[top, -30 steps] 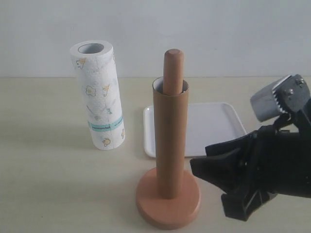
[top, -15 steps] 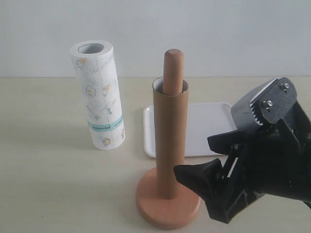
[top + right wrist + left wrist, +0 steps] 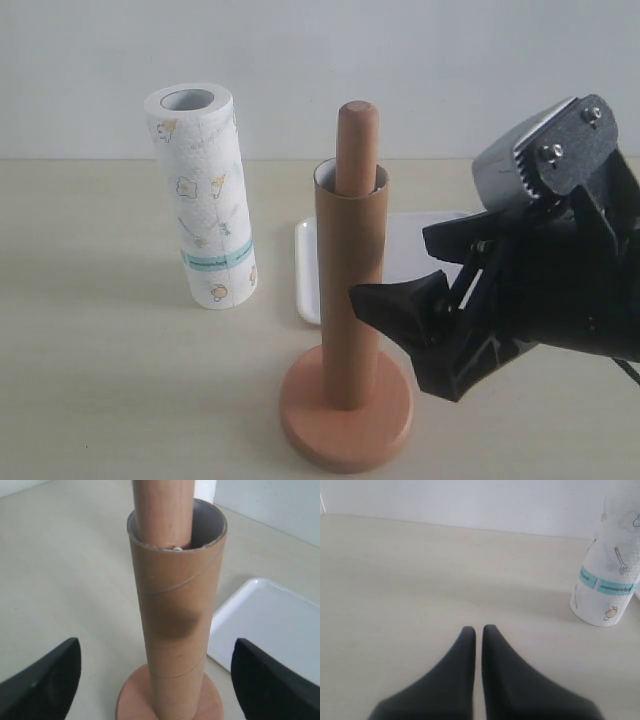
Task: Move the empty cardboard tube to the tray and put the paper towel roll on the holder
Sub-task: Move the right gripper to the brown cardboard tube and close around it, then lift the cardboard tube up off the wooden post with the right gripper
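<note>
Centre frame, the tube [image 3: 350,290] sleeves the holder [image 3: 357,130]; the right gripper [image 3: 392,265] – fingers wide apart – brackets it, seemingly for lifting to the tray [image 3: 306,270]. The left gripper [image 3: 477,630] waits, fingers together.

Tube [image 3: 350,290] around holder [image 3: 346,428]; tray [image 3: 405,245] apparently behind

place: lab-like test bench | evidence: plain beige tabletop [image 3: 110,390], blank white wall [image 3: 470,70], robot arm [image 3: 570,300]

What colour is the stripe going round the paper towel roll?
Teal. The stripe on the paper towel roll shows best in the left wrist view.
</note>
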{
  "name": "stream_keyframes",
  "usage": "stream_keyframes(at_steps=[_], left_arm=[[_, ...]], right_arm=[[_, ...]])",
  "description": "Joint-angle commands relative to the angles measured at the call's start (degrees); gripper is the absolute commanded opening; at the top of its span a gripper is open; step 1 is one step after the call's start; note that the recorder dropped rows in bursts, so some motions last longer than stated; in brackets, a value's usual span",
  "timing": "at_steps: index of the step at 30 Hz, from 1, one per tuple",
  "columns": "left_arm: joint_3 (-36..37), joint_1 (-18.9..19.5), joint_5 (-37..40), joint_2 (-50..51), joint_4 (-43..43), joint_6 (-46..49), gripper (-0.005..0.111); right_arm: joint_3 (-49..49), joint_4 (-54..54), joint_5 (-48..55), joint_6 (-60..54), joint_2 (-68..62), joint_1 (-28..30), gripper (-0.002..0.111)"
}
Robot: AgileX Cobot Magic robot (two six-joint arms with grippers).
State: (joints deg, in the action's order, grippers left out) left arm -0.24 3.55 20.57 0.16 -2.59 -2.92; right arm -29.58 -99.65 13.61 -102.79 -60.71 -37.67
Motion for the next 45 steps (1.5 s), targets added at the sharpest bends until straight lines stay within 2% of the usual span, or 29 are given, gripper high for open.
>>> stream_keyframes(at_steps=[1,8,24,38,40,45], left_arm=[[0.24,-0.20,0.04,-0.16,0.14,-0.46,0.004],[0.24,-0.20,0.04,-0.16,0.14,-0.46,0.004],[0.24,-0.20,0.04,-0.16,0.14,-0.46,0.004],[0.24,-0.20,0.04,-0.16,0.14,-0.46,0.004],[0.24,-0.20,0.04,-0.16,0.14,-0.46,0.004],[0.24,-0.20,0.04,-0.16,0.14,-0.46,0.004]], right_arm=[[-0.53,-0.30,-0.21,-0.36,-0.01,-0.05,0.077],[-1.30,-0.30,0.14,0.05,-1.34,-0.05,0.077],[-8.66,-0.30,4.87,-1.07,-19.40,-0.05,0.077],[-9.29,-0.30,-1.90,-1.51,-22.22,-0.05,0.076],[-9.43,-0.30,-1.79,-1.51,-22.22,-0.05,0.068],[-9.56,-0.30,-0.08,-2.60,-22.22,-0.05,0.037]])
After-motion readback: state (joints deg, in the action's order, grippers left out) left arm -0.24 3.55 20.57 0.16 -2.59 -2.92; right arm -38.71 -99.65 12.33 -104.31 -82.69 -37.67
